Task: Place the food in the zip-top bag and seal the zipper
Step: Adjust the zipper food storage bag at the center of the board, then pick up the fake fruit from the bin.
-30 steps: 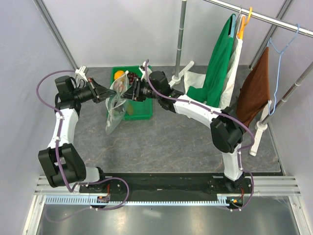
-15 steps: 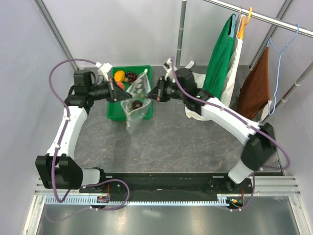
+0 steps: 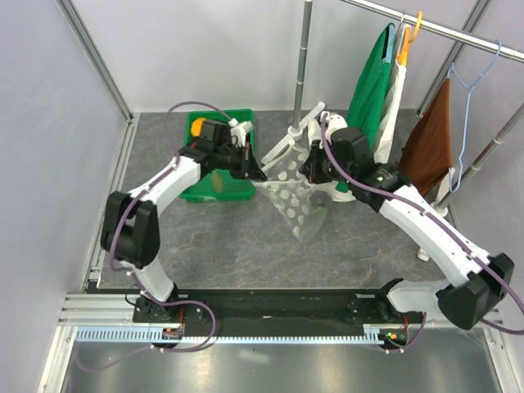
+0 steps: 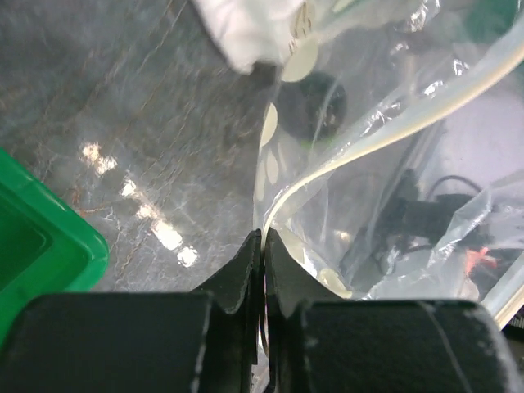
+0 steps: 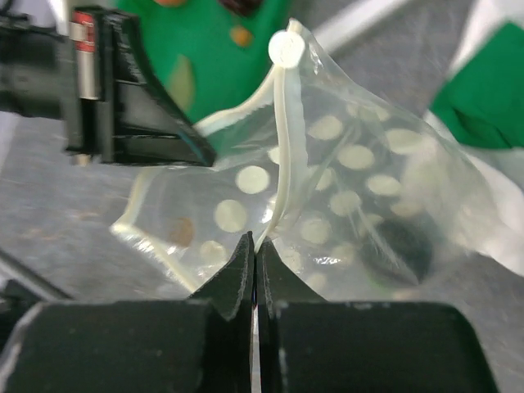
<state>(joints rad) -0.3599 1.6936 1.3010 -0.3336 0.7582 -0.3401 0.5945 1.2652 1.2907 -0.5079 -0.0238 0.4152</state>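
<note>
Left tool (image 4: pixel 263 235) and right tool (image 5: pixel 255 240) each clamp tight on the zipper (image 5: pixel 282 147) — I'd stretch it taut, then slide.

The bag (image 3: pixel 299 205) now hangs right of the tray (image 3: pixel 196 196), over the desk (image 3: pixel 246 237); the left hand (image 3: pixel 257 174) and right hand (image 3: pixel 308 173) sit farther right.

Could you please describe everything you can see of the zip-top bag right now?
The zip-top bag is clear, floppy plastic printed with white dots, its white zipper strip along the mouth. It hangs crumpled between the left gripper and right gripper, both pinched shut on that edge. A dark round fruit shows through.
</note>
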